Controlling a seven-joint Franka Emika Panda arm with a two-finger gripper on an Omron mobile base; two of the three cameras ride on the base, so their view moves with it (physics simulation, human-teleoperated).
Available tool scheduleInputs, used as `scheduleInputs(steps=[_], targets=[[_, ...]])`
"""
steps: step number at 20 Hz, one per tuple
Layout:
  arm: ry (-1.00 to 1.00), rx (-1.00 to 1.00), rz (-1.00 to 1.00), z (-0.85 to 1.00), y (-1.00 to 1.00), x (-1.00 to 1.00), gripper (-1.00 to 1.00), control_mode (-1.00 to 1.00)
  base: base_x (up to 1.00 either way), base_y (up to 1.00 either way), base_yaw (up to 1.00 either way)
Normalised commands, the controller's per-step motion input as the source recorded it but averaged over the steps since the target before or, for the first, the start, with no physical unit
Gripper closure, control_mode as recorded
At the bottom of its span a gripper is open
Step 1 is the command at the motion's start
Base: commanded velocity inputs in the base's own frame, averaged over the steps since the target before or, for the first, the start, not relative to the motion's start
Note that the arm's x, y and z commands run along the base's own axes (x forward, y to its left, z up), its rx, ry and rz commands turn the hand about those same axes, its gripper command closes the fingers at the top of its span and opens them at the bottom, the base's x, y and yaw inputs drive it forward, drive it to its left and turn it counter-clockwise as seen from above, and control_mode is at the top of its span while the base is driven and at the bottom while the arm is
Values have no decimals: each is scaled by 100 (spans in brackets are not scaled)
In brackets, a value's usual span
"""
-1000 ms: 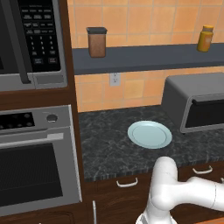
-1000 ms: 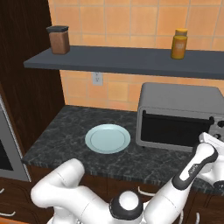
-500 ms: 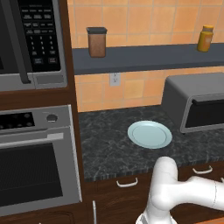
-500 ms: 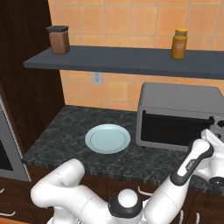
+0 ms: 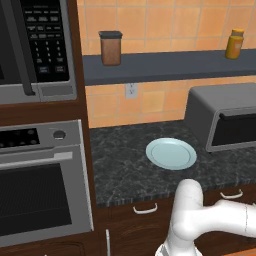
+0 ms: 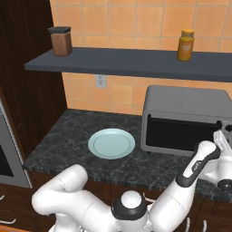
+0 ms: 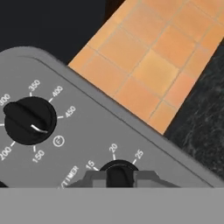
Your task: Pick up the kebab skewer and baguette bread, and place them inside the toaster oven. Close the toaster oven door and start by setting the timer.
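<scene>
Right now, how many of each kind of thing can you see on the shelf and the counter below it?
Jars on the shelf: 2, a brown jar and a yellow jar
Plates on the counter: 1, a pale blue plate
Toaster ovens on the counter: 1, the toaster oven
Total: 4

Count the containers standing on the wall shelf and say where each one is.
2. A brown canister with a dark lid stands near the shelf's left end; a yellow-orange jar stands toward the right, above the toaster oven. More may sit beyond the frame edge.
</scene>
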Motion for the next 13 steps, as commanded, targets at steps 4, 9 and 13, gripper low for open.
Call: scheduleInputs(steps=[4,9,13], targets=[[0,28,0,31,0,3,100,-100,0,0,0],[0,27,0,25,7,4,100,-100,0,0,0],[0,25,0,28,15,8,100,-100,0,0,0]])
